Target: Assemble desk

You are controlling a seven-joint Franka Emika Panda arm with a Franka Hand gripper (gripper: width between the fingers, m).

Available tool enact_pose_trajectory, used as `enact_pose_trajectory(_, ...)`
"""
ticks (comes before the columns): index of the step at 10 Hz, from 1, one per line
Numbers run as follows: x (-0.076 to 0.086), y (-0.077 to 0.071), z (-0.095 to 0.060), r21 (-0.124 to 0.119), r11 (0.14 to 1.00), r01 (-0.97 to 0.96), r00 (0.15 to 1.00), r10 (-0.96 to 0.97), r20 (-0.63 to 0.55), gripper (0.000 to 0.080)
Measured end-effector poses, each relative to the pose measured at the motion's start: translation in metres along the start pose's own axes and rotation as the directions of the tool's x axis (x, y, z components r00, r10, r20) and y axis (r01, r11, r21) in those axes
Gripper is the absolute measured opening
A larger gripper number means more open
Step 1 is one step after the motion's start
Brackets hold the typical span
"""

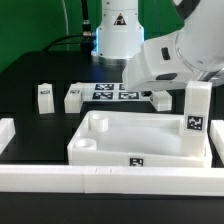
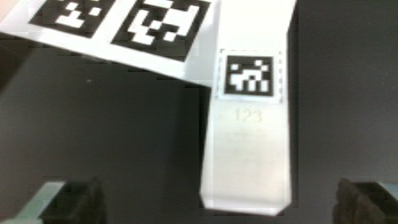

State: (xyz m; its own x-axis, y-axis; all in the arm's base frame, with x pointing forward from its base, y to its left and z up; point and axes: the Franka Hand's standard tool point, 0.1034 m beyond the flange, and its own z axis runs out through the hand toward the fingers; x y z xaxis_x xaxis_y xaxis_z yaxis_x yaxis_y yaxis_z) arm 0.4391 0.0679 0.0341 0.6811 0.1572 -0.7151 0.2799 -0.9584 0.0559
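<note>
A black desk [image 1: 30, 75] fills the scene, with a green backdrop [image 1: 30, 20] behind it at 12 o'clock. The white robot arm [image 1: 170, 55] reaches in from 1 o'clock. Long white border rails [image 1: 100, 178] run along the desk's edge at 6 o'clock and up both sides.

In the exterior view the white tray panel [image 1: 130, 135] lies flat at centre, just inside the 6 o'clock rail. Its raised rim faces up and its long axis runs from 9 to 3 o'clock. A tag shows on its near wall.

The marker board [image 1: 110, 93] lies flat behind the panel, towards 12 o'clock.

One upright leg [image 1: 196, 108] stands at the panel's near corner at 3 o'clock, long axis vertical, tag facing the camera. Two legs [image 1: 43, 95] lie flat on the desk at 10 o'clock.

In the wrist view a lying leg [image 2: 249, 120] rests flat on the desk, tag up. One end is beside the marker board [image 2: 125, 25]. Its long axis runs away from that board and passes between the fingers [image 2: 71, 203], which stand wide apart, one on each side, touching nothing.
</note>
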Motion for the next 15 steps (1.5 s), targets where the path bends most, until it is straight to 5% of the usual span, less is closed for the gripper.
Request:
enact_pose_trajectory(2,-0.002,0.0,0.001,0.001,1.0,-0.003,1.0,0.003,0.014,0.0649)
enact_pose_trajectory(5,-0.008,0.0,0.006,-0.003,1.0,-0.008,0.981,0.008,0.195,0.0649)
enact_pose_trajectory(15,-0.003,-0.012,0.018,-0.002,1.0,0.016,0.981,-0.015,0.192,0.0649)
